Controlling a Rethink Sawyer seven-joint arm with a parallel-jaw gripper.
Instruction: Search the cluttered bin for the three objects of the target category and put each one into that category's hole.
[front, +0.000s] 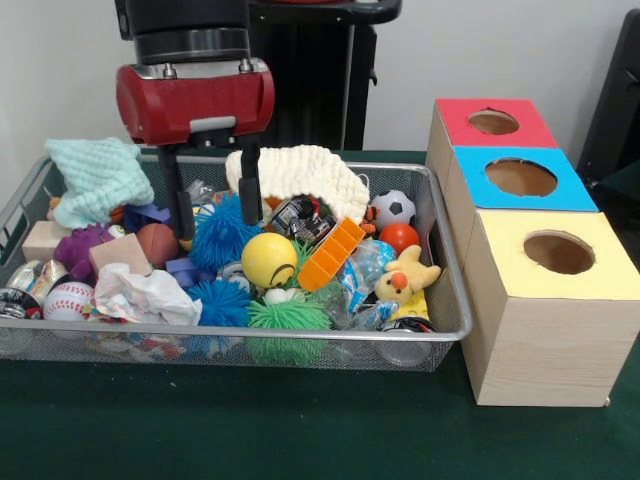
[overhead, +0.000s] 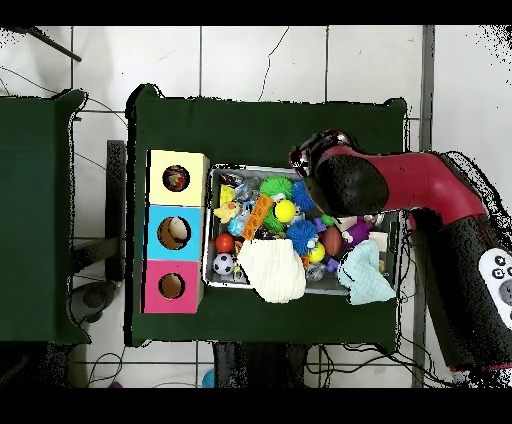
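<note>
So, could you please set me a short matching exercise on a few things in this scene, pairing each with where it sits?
Things:
1. white plastic bag
2. mint cloth
3. yellow plush toy
4. yellow-topped box

Places (front view):
A. outside the bin, nearest the camera in the row of boxes
B. draped over the bin's far left corner
C. inside the bin, near its right end
D. inside the bin, at the front left, beside a baseball

Pairs: 1-D, 2-B, 3-C, 4-A
</note>
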